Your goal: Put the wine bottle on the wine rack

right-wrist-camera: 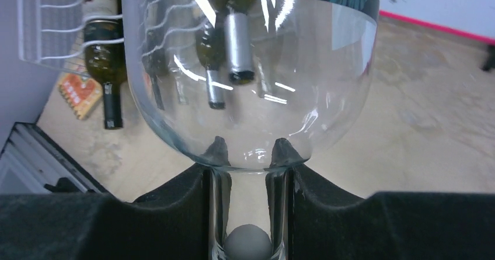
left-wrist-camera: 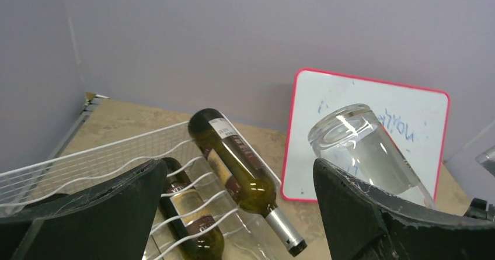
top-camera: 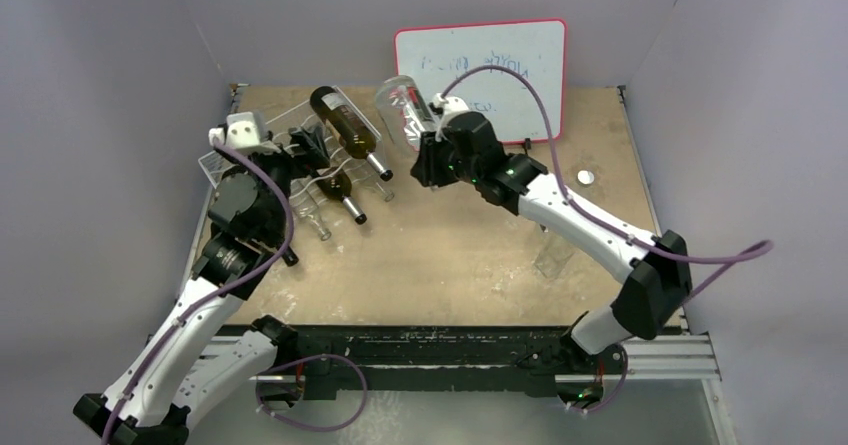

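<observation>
The wine bottle (top-camera: 403, 111) is clear glass, held off the table and tilted, base toward the back wall. My right gripper (top-camera: 432, 147) is shut on its neck; in the right wrist view the fingers (right-wrist-camera: 175, 213) clamp the neck below the shoulder of the wine bottle (right-wrist-camera: 251, 67). The white wire wine rack (top-camera: 288, 117) stands at the back left, to the left of the held bottle. A dark bottle (top-camera: 345, 125) lies on its top tier and another (top-camera: 335, 187) lower down. My left gripper (left-wrist-camera: 238, 172) is open and empty beside the rack (left-wrist-camera: 87, 160).
A red-framed whiteboard (top-camera: 500, 65) leans on the back wall behind the held bottle. A small white disc (top-camera: 585, 177) lies at the right. A small orange item (right-wrist-camera: 79, 93) lies on the table by the rack. Purple walls close in the left, right and back sides.
</observation>
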{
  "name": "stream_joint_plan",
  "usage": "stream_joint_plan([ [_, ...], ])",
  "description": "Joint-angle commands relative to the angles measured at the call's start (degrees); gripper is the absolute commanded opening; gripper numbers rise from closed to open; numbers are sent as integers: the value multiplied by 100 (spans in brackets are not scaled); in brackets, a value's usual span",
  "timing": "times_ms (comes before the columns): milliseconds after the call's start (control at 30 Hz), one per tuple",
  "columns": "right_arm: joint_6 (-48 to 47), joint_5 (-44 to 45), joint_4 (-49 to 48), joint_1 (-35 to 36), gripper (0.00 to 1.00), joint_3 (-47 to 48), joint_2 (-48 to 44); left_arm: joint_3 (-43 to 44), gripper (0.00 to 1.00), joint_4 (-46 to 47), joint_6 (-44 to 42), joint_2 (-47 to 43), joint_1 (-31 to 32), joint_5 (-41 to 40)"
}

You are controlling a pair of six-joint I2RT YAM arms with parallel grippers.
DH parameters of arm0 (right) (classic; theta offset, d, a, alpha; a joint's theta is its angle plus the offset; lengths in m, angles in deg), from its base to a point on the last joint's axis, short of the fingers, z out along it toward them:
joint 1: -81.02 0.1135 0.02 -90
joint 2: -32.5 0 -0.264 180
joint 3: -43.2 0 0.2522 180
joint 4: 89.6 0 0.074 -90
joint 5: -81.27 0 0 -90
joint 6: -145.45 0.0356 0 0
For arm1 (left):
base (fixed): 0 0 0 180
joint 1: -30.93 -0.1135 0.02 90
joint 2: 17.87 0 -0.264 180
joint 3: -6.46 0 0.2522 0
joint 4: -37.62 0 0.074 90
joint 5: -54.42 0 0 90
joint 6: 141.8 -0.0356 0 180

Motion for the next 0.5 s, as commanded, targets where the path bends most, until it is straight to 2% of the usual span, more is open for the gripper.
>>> stream_joint_plan([
  [0, -177, -245, -1202, 398, 0, 1368, 366, -147, 97, 493, 132, -260, -25, -899],
  [267, -298, -372, -1063, 864, 0, 2868, 1748, -467, 97, 789, 375, -747, -30, -2456],
  [400, -391, -316, -857, 1008, 0, 3665, 2527, -535, 97, 840, 371, -827, -30, -2770],
  [467, -454, 79, -500, 1120, 0, 4200, 2896, -506, 97, 806, 370, -802, -29, -2780],
])
